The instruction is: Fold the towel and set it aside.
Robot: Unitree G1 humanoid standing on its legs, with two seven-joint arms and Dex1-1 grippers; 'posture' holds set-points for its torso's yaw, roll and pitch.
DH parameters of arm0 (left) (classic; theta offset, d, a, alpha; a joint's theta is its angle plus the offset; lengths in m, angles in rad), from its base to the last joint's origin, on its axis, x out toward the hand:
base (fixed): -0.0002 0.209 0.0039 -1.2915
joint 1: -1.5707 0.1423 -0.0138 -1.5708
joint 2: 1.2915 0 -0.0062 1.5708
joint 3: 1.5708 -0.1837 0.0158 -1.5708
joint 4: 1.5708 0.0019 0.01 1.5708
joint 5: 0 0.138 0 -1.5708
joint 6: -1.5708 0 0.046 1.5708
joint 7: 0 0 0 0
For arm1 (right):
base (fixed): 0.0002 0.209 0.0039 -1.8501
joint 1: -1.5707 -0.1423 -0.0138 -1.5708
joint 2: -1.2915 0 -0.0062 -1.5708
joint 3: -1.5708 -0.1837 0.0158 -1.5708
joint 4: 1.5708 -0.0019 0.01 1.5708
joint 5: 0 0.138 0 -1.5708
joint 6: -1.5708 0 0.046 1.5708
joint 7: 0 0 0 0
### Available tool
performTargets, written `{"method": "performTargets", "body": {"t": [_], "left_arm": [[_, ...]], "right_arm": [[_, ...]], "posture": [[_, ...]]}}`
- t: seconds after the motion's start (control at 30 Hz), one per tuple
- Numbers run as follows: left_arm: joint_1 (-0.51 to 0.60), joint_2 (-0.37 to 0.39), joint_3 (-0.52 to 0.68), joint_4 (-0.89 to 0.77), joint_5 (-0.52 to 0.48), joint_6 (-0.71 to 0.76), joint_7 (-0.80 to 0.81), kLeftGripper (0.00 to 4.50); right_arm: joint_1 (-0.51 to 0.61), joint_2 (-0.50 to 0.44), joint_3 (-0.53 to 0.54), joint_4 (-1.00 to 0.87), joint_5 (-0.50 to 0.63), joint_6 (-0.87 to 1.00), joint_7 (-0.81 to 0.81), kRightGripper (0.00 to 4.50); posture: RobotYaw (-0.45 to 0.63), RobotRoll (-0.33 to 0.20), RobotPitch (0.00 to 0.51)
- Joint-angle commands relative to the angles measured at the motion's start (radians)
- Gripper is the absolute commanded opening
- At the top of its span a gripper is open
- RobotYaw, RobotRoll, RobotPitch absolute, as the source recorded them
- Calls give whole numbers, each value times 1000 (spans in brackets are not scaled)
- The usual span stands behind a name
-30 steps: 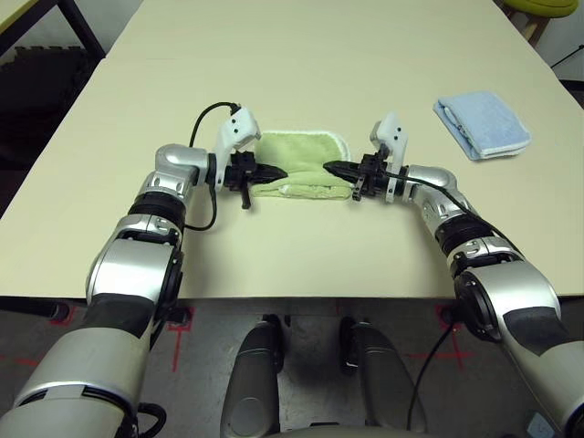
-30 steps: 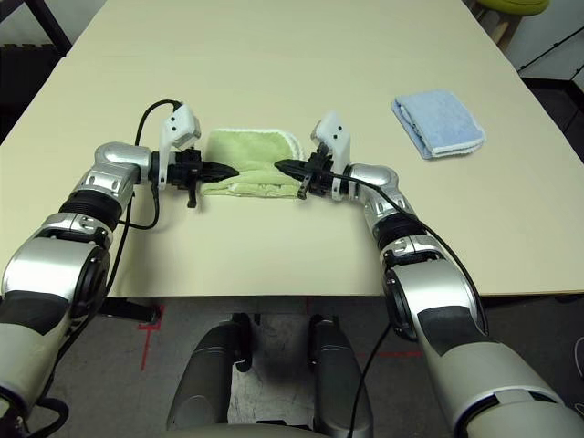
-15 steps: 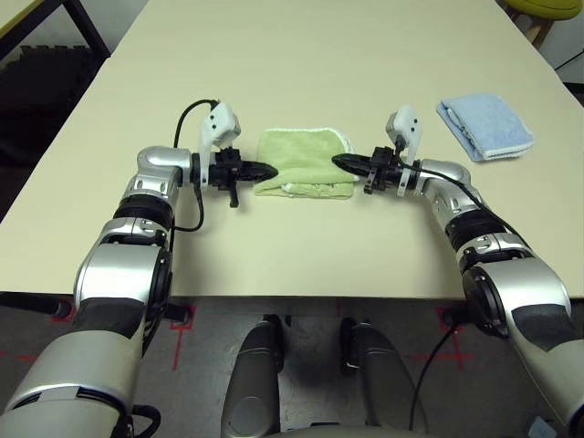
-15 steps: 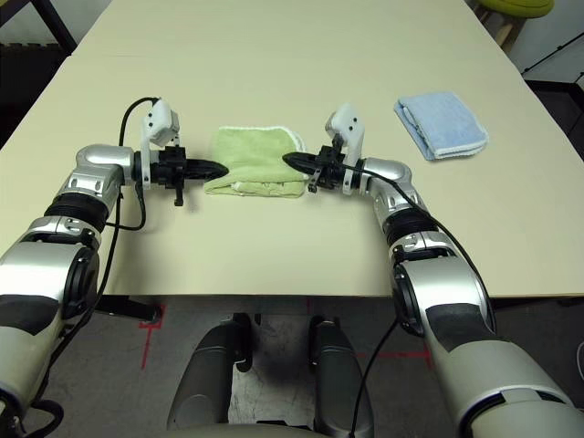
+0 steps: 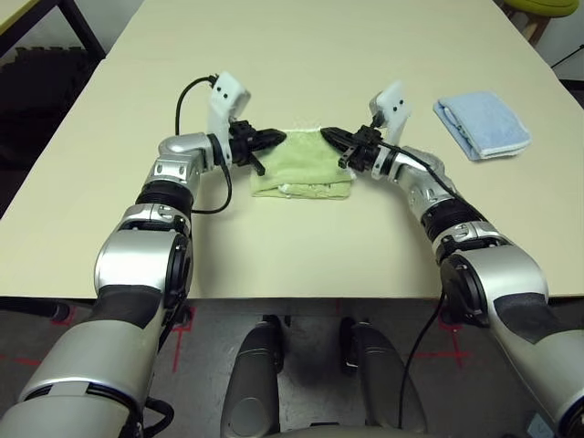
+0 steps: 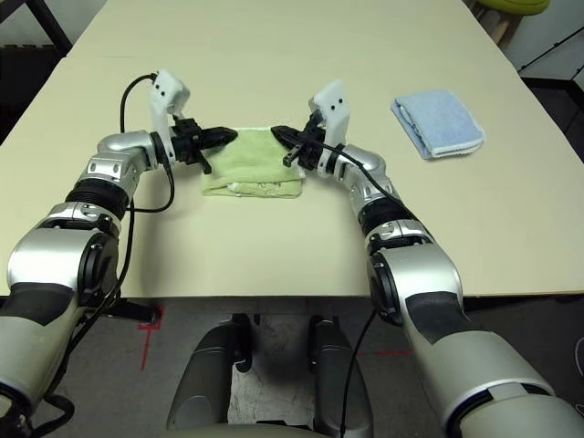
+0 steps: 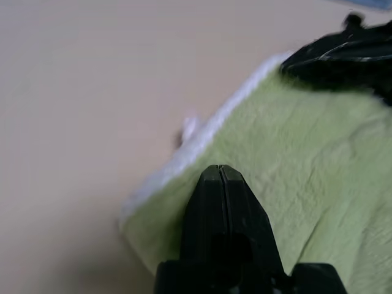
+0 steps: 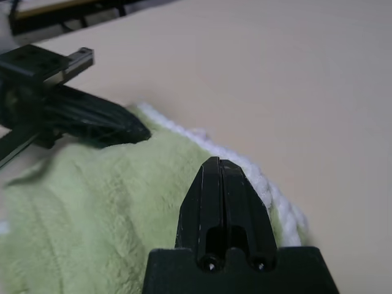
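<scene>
The light green towel [image 5: 301, 166] lies folded into a small rectangle at the table's middle, with its white edging [image 8: 260, 177] along the far side. My left gripper [image 5: 281, 136] is shut, its tip over the towel's far left corner [image 7: 184, 177]. From the other side my right gripper [image 5: 326, 133] is also shut, its tip over the far right corner. The two tips point at each other a short gap apart. In neither wrist view is cloth pinched between the fingers [image 7: 220, 202].
A smaller light blue folded cloth [image 5: 482, 123] lies to the right of the towel, near the table's right edge. The cream table [image 5: 301, 55] stretches far beyond the towel. Its front edge [image 5: 301, 297] runs close below my arms.
Both grippers have moved from the towel's left and right sides to its far corners and come closer together. The towel stays folded in place.
</scene>
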Motion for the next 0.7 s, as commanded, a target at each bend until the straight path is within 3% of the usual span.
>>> {"method": "performTargets", "body": {"t": [0.03, 0.27, 0.4, 0.57, 0.7], "left_arm": [[28, 4, -18, 30, 43, 8, 61, 60], [33, 15, -12, 32, 51, 1, 76, 60], [5, 15, 31, 14, 0, -18, -7, 60], [-36, 35, 85, -68, -103, -8, -300, 60], [-6, 61, 89, -229, -175, 52, -491, 60]], "right_arm": [[30, 1, 34, 47, -58, 12, -50, 0], [58, -5, 35, 42, -70, 7, -27, 0], [31, -29, -11, 10, -15, -14, 57, 0], [18, -100, -89, -104, 113, -3, 296, 0], [86, -198, -90, -297, 189, 74, 488, 0]], "posture": [[-1, 0, 217], [-1, 0, 216], [-2, 0, 214], [0, 0, 210], [1, 0, 206]]}}
